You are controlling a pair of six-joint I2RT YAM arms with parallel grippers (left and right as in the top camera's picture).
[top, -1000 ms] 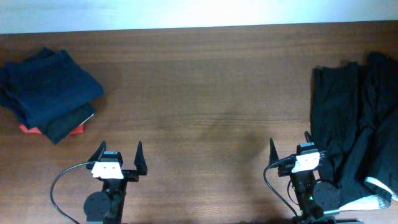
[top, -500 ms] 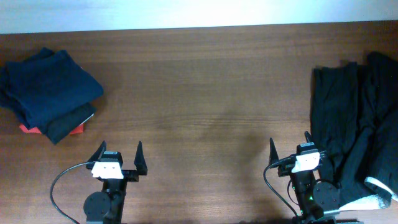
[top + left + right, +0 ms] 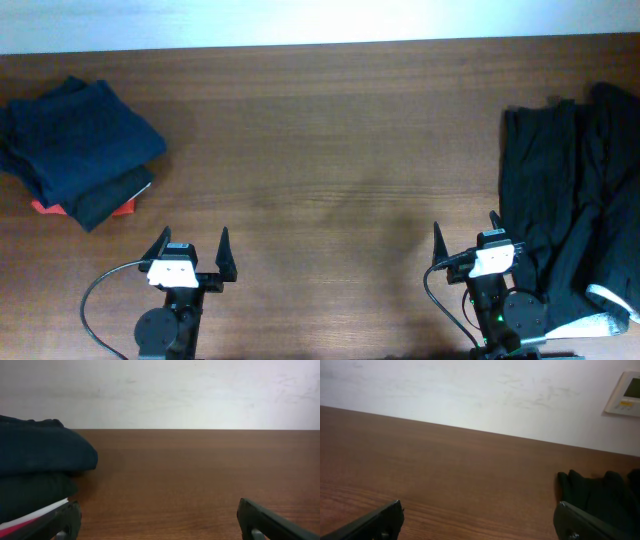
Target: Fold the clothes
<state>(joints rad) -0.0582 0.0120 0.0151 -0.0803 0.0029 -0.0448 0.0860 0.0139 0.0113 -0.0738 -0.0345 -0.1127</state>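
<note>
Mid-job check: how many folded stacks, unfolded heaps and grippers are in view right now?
folded clothes stack: 1
unfolded black clothes heap: 1
grippers, both open: 2 (left gripper, right gripper)
Total: 4

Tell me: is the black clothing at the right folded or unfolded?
Unfolded. The black clothing lies loose and wrinkled in a long sprawling heap, not a neat stack.

A rumpled heap of black fabric garments (image 3: pixel 570 215) sprawls unfolded at the brown wooden table's (image 3: pixel 330 150) right edge. A neat stack of folded navy cloth garments (image 3: pixel 80 150) lies near its left edge.
</note>
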